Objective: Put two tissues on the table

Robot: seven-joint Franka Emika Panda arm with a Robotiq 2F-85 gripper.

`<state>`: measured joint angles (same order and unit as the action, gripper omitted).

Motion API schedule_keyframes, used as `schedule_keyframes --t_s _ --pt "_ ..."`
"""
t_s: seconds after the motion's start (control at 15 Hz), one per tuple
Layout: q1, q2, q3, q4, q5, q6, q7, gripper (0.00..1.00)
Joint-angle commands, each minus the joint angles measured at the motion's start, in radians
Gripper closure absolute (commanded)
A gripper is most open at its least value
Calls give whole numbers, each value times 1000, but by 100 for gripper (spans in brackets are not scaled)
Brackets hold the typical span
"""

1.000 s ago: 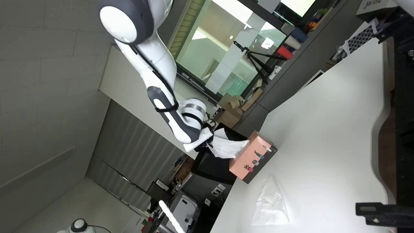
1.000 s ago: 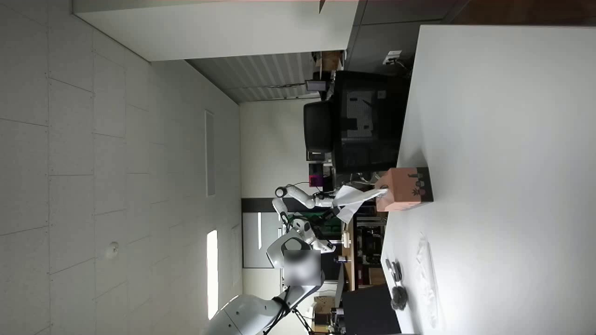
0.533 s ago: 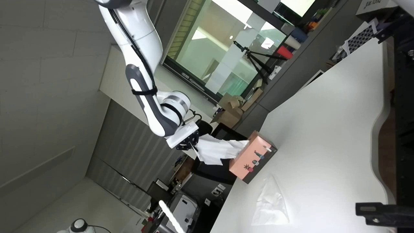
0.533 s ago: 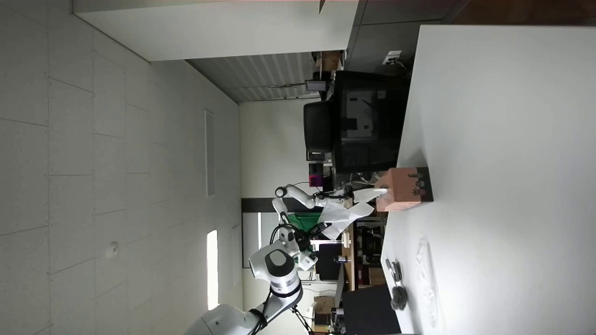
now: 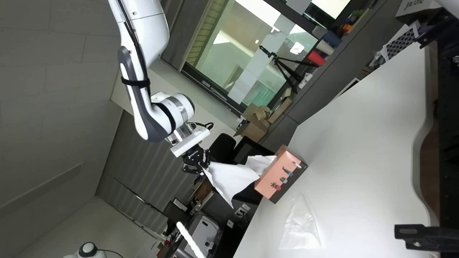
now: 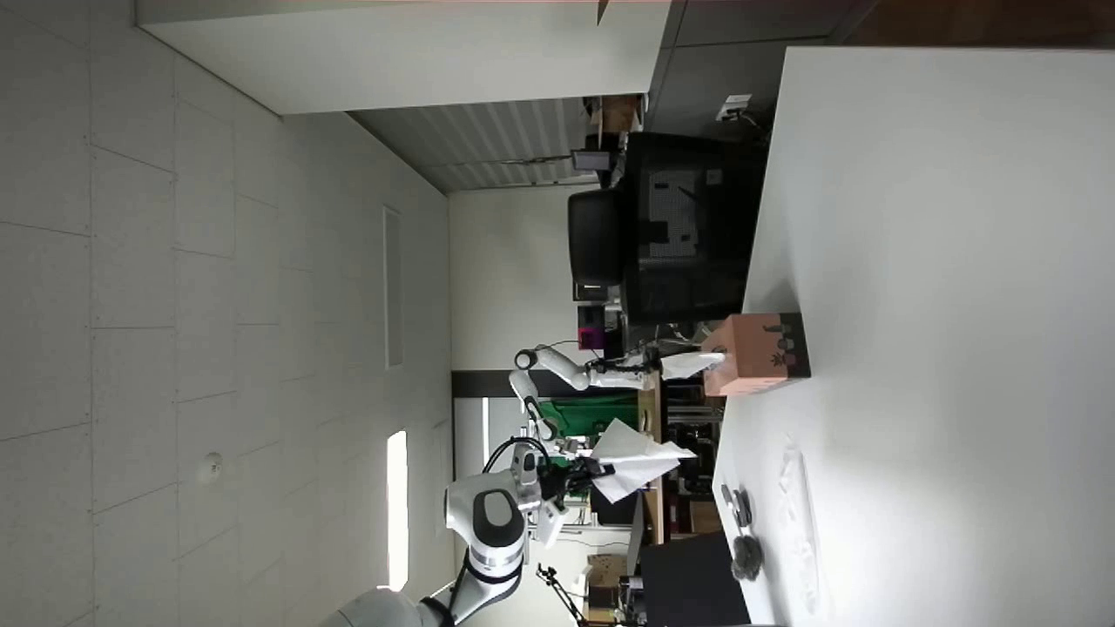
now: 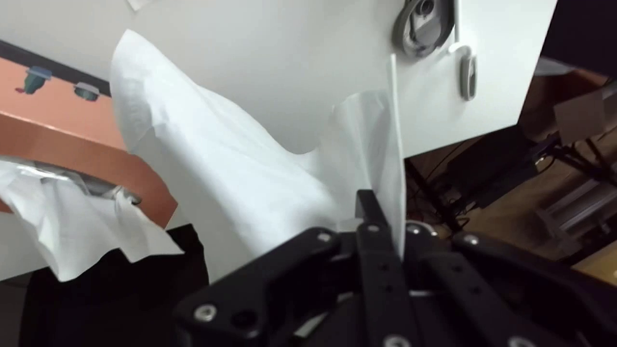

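Tissue one (image 5: 300,225) lies spread on the desk (image 5: 362,150), near the box (image 5: 279,175), so half the job looks done. Tissue two (image 5: 231,179) hangs pinched in the closed tool (image 5: 204,167), apart from the box, and seems to need only lowering and letting go. The arm (image 5: 143,111) stands well above the desk, wrist (image 5: 176,108) bent over, with the tool pointing roughly down.

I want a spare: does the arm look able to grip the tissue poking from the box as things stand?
Probably not yet: the end effector is shut on a separate tissue, though the protruding tissue itself looks uncovered.
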<state>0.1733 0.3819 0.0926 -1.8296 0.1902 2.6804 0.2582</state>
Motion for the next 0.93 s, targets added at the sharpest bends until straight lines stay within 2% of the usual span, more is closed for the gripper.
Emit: schedule_keyframes --t_s 0.0,0.33,0.87 --pt "-56 -24 63 -4 55 -145 -132 100" --pt "-80 31 77 41 82 -350 -242 100" --pt "-75 215 21 163 14 -603 -224 100"
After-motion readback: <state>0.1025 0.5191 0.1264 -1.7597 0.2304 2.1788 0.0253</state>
